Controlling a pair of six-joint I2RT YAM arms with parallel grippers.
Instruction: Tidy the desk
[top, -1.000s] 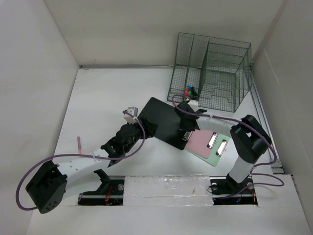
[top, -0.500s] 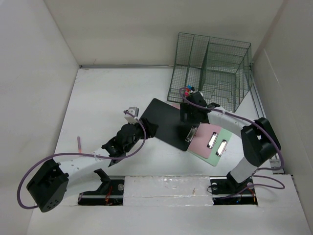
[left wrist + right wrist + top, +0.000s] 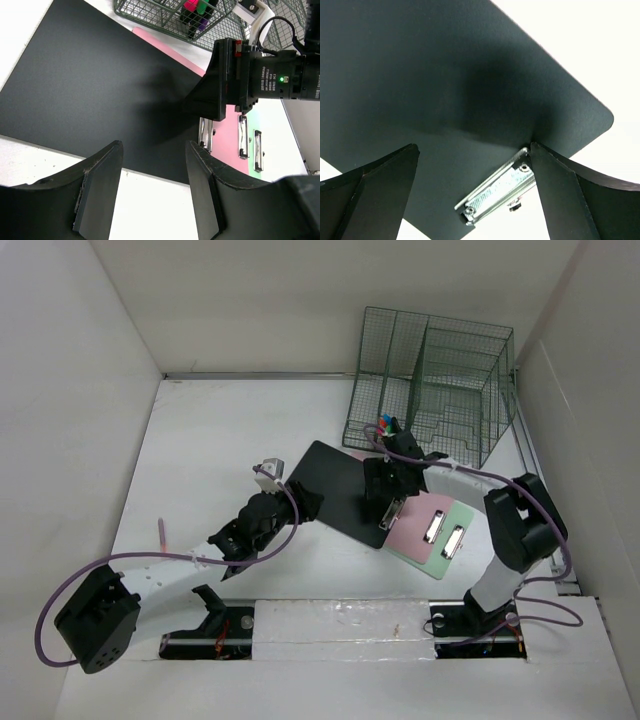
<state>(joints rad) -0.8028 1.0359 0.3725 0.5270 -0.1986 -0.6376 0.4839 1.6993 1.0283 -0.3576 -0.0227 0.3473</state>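
White desk [image 3: 200,440], walled in: black clipboard [image 3: 335,490] mid-desk, overlapping pink clipboard [image 3: 410,530]. Right gripper [image 3: 474,147] spread wide over metal clip [image 3: 495,187]. Left gripper [image 3: 154,145] parted, empty. Risk: flat board slips pinch, drags pink one askew.

Plain matte white walls close in the desk [image 3: 220,430] on three sides: a back wall [image 3: 300,300] along its far edge, a left wall [image 3: 60,390] and a right wall [image 3: 590,440]. A dark green wire-mesh rack [image 3: 440,390] stands at the far right corner. The light is even and the shadows are soft.
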